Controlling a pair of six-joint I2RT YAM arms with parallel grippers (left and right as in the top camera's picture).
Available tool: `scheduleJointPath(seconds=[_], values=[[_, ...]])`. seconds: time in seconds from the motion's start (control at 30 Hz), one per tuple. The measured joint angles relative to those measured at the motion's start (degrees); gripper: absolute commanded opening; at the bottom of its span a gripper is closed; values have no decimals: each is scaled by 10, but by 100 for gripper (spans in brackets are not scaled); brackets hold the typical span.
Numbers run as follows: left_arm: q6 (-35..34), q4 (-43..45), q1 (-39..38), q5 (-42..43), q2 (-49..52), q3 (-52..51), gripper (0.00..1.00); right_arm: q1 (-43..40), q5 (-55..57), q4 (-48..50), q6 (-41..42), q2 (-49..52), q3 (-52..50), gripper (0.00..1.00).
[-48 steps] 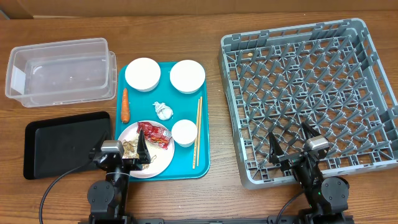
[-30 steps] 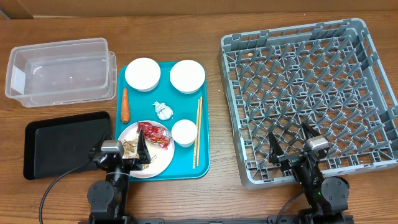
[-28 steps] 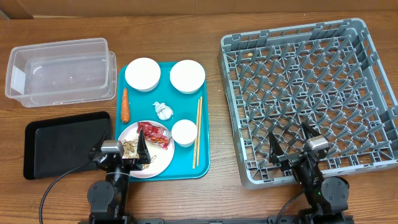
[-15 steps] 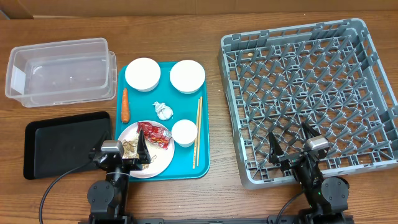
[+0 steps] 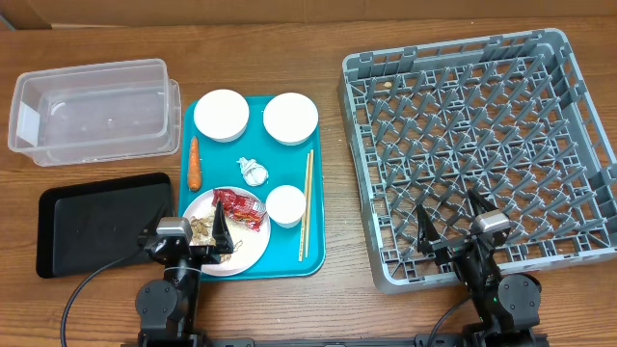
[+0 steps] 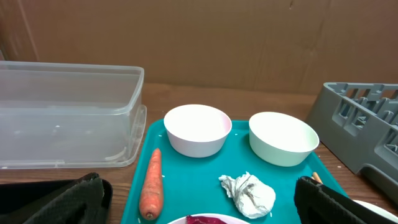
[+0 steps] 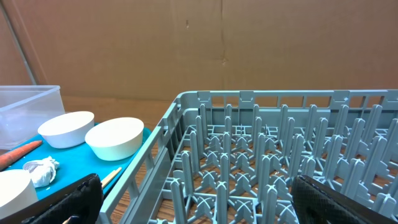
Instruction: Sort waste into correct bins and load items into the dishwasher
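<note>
In the overhead view, the left gripper (image 5: 188,239) was seen with its jaws spread wide and nothing between them, overlapping the near-left edge of the round plate (image 5: 249,253). On that plate the red wrapper (image 5: 239,207) and the beige scraps (image 5: 204,229) were found. The plate was set on the teal serving tray (image 5: 231,159), together with two bowls (image 5: 221,116) at the far end, the carrot (image 5: 193,162) along the left edge, the paper wad (image 5: 254,171) in the middle, the small cup (image 5: 285,205) and the chopsticks (image 5: 307,204) along the right edge. The clear tub (image 5: 92,69) and the black tray (image 5: 96,222) were placed left of the teal tray, both empty. The right gripper (image 5: 451,231) was likewise held wide apart and empty, over the near edge of the grey dish rack (image 5: 463,135), in which no dishes were loaded.

In the left wrist view, the dark fingers (image 6: 56,202) were shown at the lower corners, well apart, with the bowls, carrot and wad framed between them and the tub at the left.

In the right wrist view, the fingers (image 7: 56,202) were again seen far apart, the rack's upright pegs filling the space ahead, and the bowls, wad and cup visible at the left.
</note>
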Motion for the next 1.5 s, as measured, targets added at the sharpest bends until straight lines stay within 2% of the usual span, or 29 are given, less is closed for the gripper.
scheduleJointPath(seconds=[0.33, 0.53, 0.7, 0.83, 0.9, 1.03, 1.13, 1.3, 1.5], values=[[-10, 15, 0, 0, 0, 0, 100, 0, 1, 1, 23, 0, 0, 100], [-18, -20, 0, 1, 4, 8, 100, 0, 30, -49, 75, 22, 8, 100], [-17, -90, 0, 2, 53, 65, 100, 0, 35, -106, 87, 95, 96, 100], [-17, -143, 0, 2, 137, 163, 100, 0, 35, -175, 92, 180, 214, 100], [-17, -189, 0, 3, 182, 212, 100, 0, 34, -240, 92, 229, 273, 100], [-4, -307, 0, 5, 355, 366, 100, 0, 30, -379, 92, 364, 411, 100], [1, -382, 0, 22, 463, 465, 100, 0, 29, -433, 93, 436, 486, 100], [2, -490, 0, 72, 624, 621, 100, 0, 6, -470, 92, 497, 537, 100], [-24, -458, 0, 111, 713, 647, 100, 0, 5, -474, 92, 513, 537, 100]])
